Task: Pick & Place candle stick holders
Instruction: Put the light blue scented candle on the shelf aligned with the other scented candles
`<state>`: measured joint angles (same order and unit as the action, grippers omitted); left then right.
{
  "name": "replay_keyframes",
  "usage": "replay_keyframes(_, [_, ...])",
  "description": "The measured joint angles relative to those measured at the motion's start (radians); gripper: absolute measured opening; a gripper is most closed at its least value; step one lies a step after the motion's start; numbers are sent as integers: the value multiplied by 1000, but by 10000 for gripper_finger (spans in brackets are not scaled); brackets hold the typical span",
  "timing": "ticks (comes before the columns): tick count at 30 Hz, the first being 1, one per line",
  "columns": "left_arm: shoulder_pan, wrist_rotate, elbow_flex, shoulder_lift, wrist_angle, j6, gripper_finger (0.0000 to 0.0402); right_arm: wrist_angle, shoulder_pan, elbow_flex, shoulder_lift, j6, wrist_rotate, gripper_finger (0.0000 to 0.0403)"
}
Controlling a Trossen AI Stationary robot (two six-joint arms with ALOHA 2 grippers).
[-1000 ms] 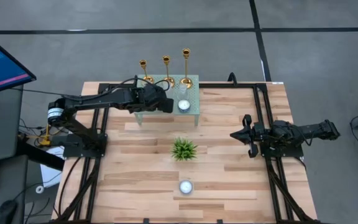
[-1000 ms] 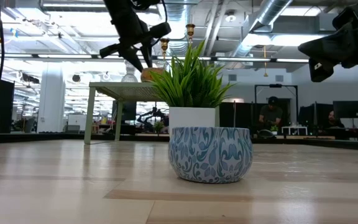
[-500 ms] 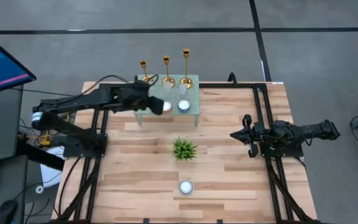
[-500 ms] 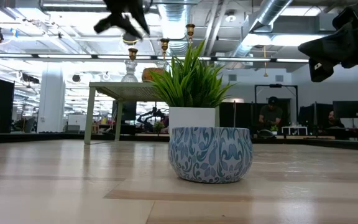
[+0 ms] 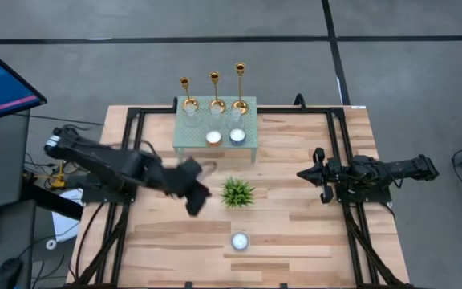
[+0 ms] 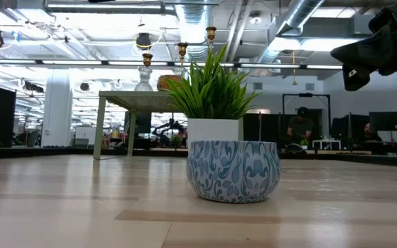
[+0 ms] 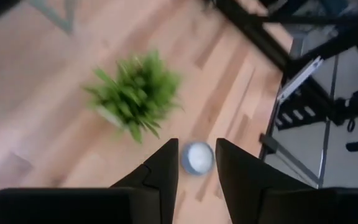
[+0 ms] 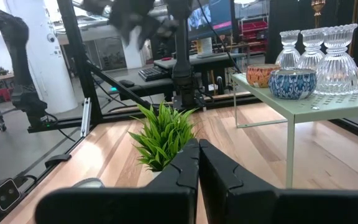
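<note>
**Operator:** High view: status?

**Robot:** My left gripper (image 5: 195, 199) hovers near the plant (image 5: 237, 193), empty. The candle stick holders (image 5: 214, 92) stand on the green stand (image 5: 249, 144).

**Operator:** Wrist views?

**Robot:** Left fingers (image 7: 165, 168) apart above the tealight bowl (image 7: 197, 158). My right gripper (image 8: 197, 163) is closed, waiting.

**Operator:** Step?

**Robot:** Probably transit; next requires approaching a pick.

Candle stick holders (image 5: 214, 90): shiny gold metal. Table (image 5: 295, 233): pale wood planks, smooth. Small stand (image 5: 249, 138): matt green perforated metal. Cups (image 8: 336, 53): clear ribbed glass.
</note>
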<state>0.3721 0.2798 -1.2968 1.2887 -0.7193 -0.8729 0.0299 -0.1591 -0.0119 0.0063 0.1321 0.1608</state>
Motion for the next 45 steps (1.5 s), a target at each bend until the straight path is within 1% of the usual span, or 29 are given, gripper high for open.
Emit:
replay_keyframes(4, [54, 9, 0, 121, 68, -117, 110, 0, 0, 0, 0, 0, 0, 0])
replay_keyframes(9, [79, -2, 1, 248, 167, -132, 113, 0, 0, 0, 0, 0, 0, 0])
replay_keyframes(13, [74, -54, 1, 303, 175, -160, 114, 0, 0, 0, 0, 0, 0, 0])
replay_keyframes(21, [67, -73, 1, 398, 178, -350, 114, 0, 0, 0, 0, 0, 0, 0])
replay_keyframes(25, [67, -113, 1, 445, 192, -418, 114, 0, 0, 0, 0, 0, 0, 0])
replay_keyframes(38, [67, -141, 1, 574, 257, -426, 114, 0, 0, 0, 0, 0, 0, 0])
replay_keyframes(45, [67, -161, 1, 616, 311, -392, 114, 0, 0, 0, 0, 0, 0, 0])
